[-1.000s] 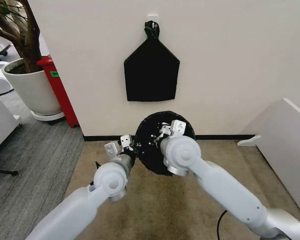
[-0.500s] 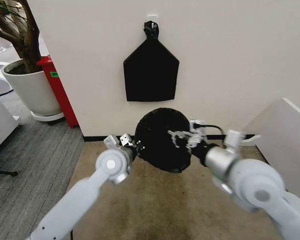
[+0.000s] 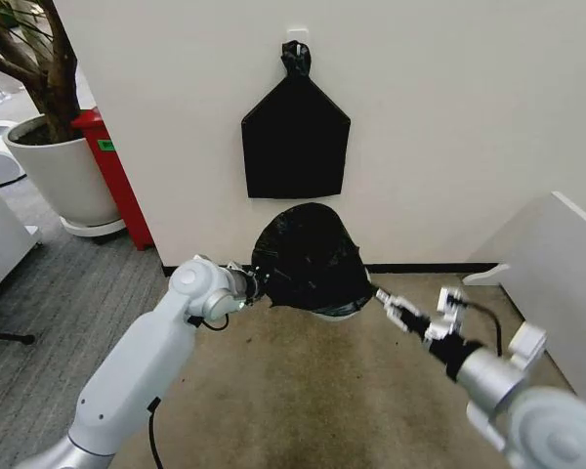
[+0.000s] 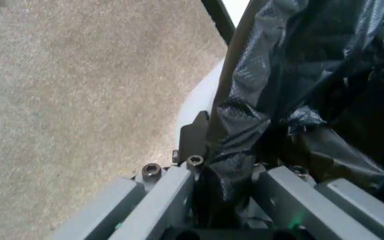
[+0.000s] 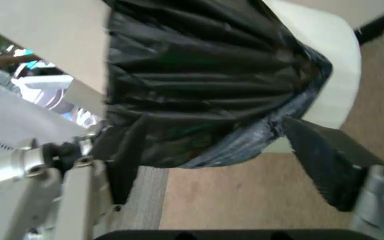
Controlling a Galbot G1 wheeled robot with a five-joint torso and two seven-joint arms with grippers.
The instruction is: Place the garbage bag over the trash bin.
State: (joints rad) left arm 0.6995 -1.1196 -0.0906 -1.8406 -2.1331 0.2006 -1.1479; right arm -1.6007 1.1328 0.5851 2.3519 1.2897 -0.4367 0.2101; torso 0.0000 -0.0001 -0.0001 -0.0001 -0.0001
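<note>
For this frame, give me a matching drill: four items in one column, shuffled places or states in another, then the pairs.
Items:
1. garbage bag
2. trash bin
3. left gripper
4. right gripper

States:
A. cream-white, partly covered by black plastic
B. open, just off the bag's right side
C. draped over the bin, crinkly black
D. shut on the bag's left edge

Pairs: 1-C, 2-A, 3-D, 4-B

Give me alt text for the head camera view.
A black garbage bag covers the trash bin against the wall, with the left claw gripping its edge and the right claw open beside it.
</note>
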